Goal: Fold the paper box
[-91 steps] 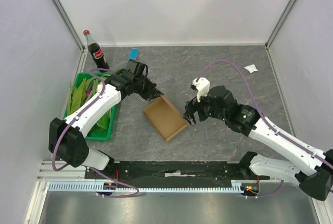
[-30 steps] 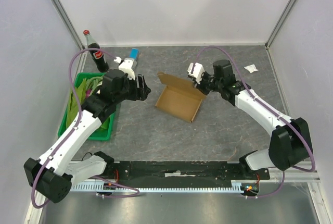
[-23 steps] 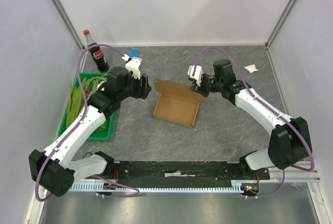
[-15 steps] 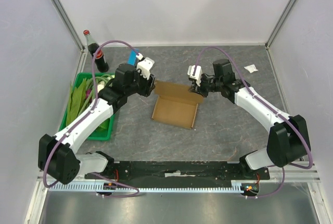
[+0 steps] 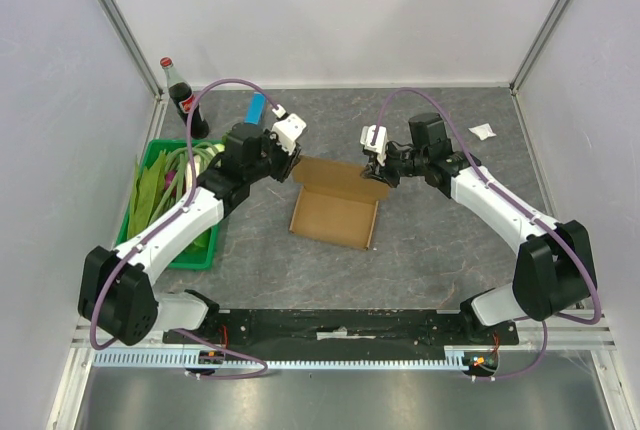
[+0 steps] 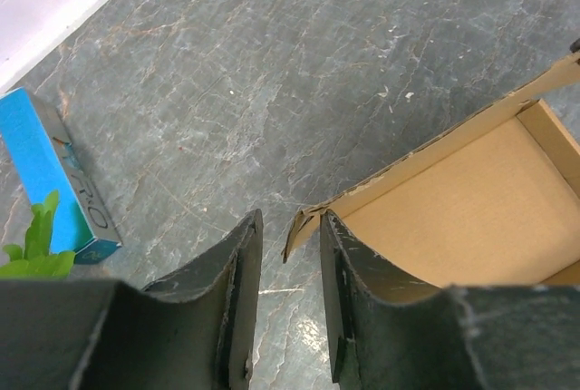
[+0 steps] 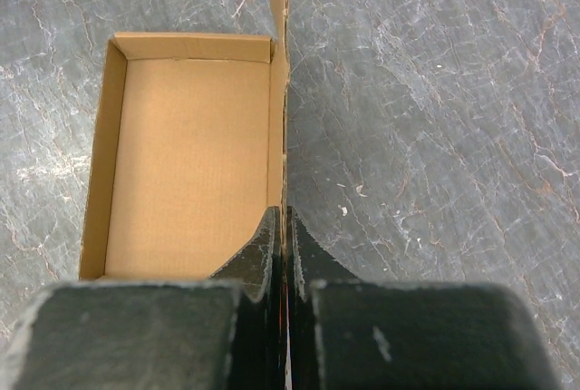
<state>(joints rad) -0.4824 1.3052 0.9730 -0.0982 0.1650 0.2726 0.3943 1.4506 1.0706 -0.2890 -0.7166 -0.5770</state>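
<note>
The paper box (image 5: 335, 212) is a brown cardboard tray with raised walls, lying open side up in the middle of the table. My right gripper (image 5: 378, 172) is shut on the box's raised lid at its far right corner; the right wrist view shows the thin lid edge pinched in the right gripper (image 7: 284, 218), with the box floor (image 7: 195, 154) to its left. My left gripper (image 5: 290, 160) is at the far left corner. In the left wrist view its jaws stand apart, and a corner flap (image 6: 304, 225) pokes between them beside the right finger.
A green basket (image 5: 206, 245) of leafy greens stands at the left edge. A cola bottle (image 5: 182, 98) and a slim blue box (image 5: 257, 106) are at the back left. A white scrap (image 5: 482, 131) lies at the back right.
My left arm has swung right to the box's far left corner and its jaws have narrowed. The right gripper has kept its hold while the box turned slightly and settled flatter.
</note>
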